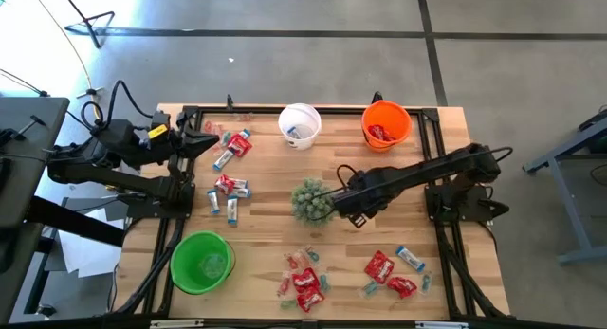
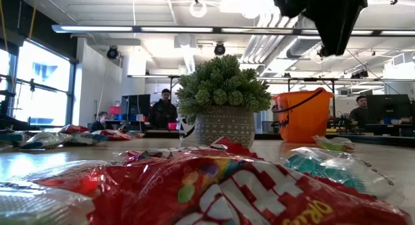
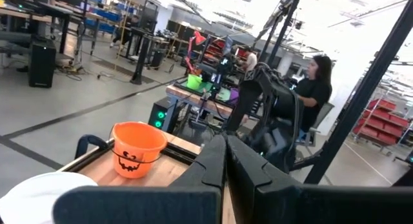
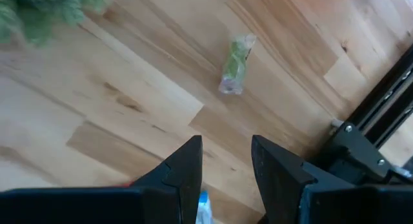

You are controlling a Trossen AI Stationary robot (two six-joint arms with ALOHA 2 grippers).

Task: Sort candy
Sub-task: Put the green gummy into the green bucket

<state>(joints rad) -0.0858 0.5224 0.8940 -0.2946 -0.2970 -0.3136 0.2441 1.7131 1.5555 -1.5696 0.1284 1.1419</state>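
Note:
Candy lies in clusters on the wooden table: red and blue-white packets at the far left (image 1: 232, 147) and left of centre (image 1: 228, 189), more near the front edge (image 1: 303, 283) and at the front right (image 1: 391, 270). My right gripper (image 1: 357, 215) hovers open and empty beside the green spiky plant (image 1: 311, 201). Its wrist view shows the fingers apart (image 4: 226, 162) above bare wood, with one small green-wrapped sweet (image 4: 234, 62) lying ahead of them. My left gripper (image 1: 209, 141) is shut and empty, held level over the far-left candy; its fingers show closed together (image 3: 226, 166).
A white bucket (image 1: 300, 125) and an orange bucket (image 1: 386, 123) stand at the far edge, and a green bucket (image 1: 202, 263) at the near left. Black frame rails (image 1: 446, 244) run along the table's sides. People sit at desks in the room beyond.

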